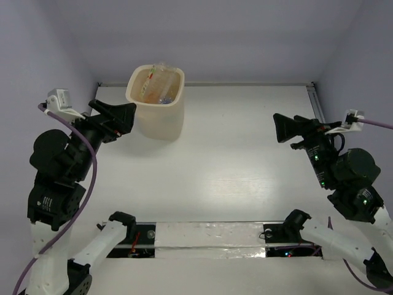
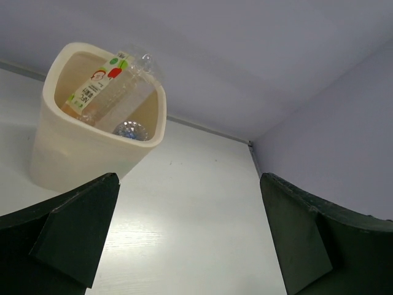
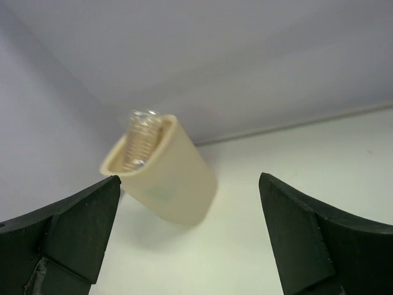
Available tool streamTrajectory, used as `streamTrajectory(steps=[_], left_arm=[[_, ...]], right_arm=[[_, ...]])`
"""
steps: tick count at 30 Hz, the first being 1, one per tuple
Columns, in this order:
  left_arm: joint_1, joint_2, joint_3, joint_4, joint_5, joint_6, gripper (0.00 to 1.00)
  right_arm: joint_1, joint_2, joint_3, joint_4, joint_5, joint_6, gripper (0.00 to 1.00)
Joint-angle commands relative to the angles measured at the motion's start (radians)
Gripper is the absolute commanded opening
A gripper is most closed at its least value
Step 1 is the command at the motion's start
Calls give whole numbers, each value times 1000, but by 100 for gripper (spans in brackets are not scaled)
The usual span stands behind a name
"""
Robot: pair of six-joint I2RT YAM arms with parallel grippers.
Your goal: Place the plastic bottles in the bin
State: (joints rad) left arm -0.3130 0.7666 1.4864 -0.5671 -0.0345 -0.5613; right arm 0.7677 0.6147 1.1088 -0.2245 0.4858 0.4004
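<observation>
The cream bin (image 1: 161,117) stands at the far left of the table, with several plastic bottles (image 1: 158,83) inside; a clear one sticks up above the rim. In the left wrist view the bin (image 2: 67,150) holds a clear bottle with a green and red label (image 2: 107,83) leaning on the rim and another clear bottle lower down. The right wrist view shows the bin (image 3: 175,184) with a ribbed clear bottle (image 3: 140,138) poking out. My left gripper (image 1: 124,114) is open and empty just left of the bin. My right gripper (image 1: 281,127) is open and empty at the right.
White table surface (image 1: 233,172) with back wall edge (image 1: 245,84) and side walls around it. A taped strip (image 1: 209,239) runs along the near edge between the arm bases.
</observation>
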Motion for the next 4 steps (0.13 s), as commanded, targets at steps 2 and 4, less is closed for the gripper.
streamTrajectory(steps=[2, 4], left_arm=[[-5, 30, -41, 78, 30, -23, 99], [-5, 25, -63, 85, 30, -49, 99]], right_arm=[[8, -30, -18, -116, 89, 21, 100], [8, -26, 5, -131, 71, 18, 100]])
